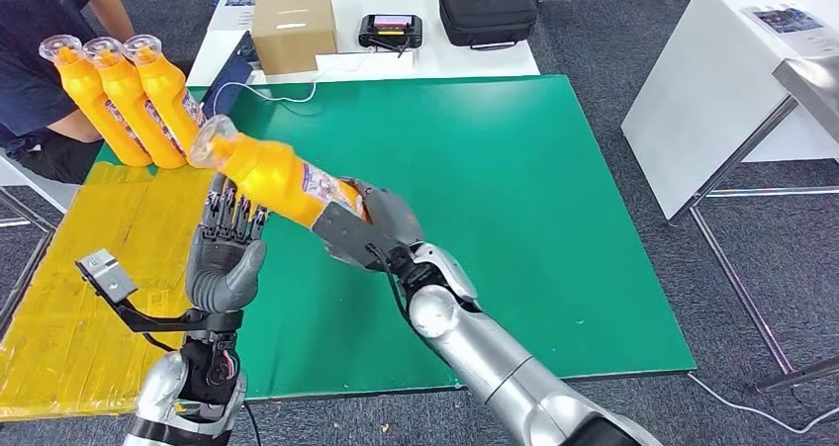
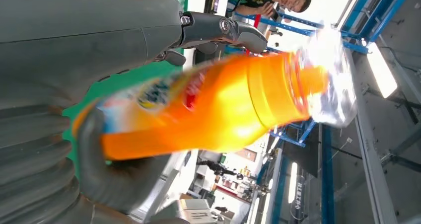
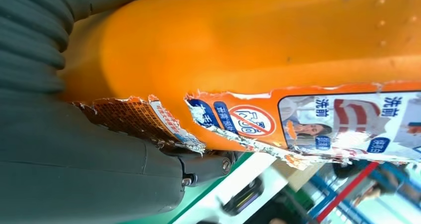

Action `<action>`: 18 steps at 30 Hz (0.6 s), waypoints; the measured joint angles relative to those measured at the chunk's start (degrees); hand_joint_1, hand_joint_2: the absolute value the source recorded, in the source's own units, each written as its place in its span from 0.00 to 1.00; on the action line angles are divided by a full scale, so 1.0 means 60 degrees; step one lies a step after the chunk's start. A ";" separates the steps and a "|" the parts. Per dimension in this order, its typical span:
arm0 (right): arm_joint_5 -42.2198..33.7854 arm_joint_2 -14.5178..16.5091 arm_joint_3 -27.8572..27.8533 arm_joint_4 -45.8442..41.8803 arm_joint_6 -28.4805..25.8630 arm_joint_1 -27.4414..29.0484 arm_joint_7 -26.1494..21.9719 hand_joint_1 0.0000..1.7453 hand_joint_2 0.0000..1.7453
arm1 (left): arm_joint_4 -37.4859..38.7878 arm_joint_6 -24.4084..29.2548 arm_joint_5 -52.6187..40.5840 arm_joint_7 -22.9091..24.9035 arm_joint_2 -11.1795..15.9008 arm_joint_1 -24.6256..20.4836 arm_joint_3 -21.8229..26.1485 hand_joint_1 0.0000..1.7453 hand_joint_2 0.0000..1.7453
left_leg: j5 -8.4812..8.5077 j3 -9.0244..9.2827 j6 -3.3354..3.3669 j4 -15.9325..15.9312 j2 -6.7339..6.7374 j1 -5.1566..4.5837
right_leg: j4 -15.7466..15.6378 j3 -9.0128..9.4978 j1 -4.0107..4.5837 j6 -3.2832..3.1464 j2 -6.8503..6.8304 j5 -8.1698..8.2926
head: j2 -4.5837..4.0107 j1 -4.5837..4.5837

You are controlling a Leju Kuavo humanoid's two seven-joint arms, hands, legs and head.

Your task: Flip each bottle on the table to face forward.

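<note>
At desk's far-left corner: three orange bottles (image 1: 129, 100) upright, touching. Left hand (image 1: 226, 258) below held bottle (image 1: 272, 177), fingers spread, empty. Right hand (image 1: 371, 230) grips tilted bottle's base above green mat (image 1: 514, 199), fingers wrapped around it.

Held bottle (image 1: 282, 181): base hidden inside right hand (image 1: 368, 230); blurred in the left wrist view; label (image 3: 298, 124) torn, some print readable. Person (image 1: 45, 60), far left: cut off by picture edge.
</note>
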 joint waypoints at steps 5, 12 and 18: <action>0.0489 0.0377 0.0640 0.0395 0.0028 -0.0133 0.0214 1.00 1.00 | -0.0195 0.0078 0.0311 -0.0109 0.0015 0.0164 0.0170 0.00 1.00 | 0.0000 -0.0004 0.0000 0.0000 -0.0001 0.0000 | 0.0000 -0.0003 0.0000 0.0000 0.0001 0.0000 | 0.0000 0.0001; 0.1334 0.0729 0.1980 0.0575 0.0412 -0.0069 0.0598 1.00 1.00 | -0.0329 0.0232 0.0180 -0.0273 0.0091 0.0396 0.0708 0.00 1.00 | 0.0000 -0.0005 0.0000 -0.0001 0.0000 0.0004 | 0.0000 -0.0011 0.0003 -0.0004 0.0001 -0.0004 | 0.0000 0.0000; 0.1453 0.0805 0.2699 0.0538 0.0558 -0.0072 0.0809 1.00 1.00 | -0.0327 0.0232 -0.0145 -0.0334 0.0209 0.0607 0.1055 0.00 1.00 | 0.0000 -0.0006 -0.0001 -0.0001 0.0000 0.0003 | -0.0001 -0.0013 0.0001 -0.0005 0.0001 -0.0004 | 0.0000 0.0003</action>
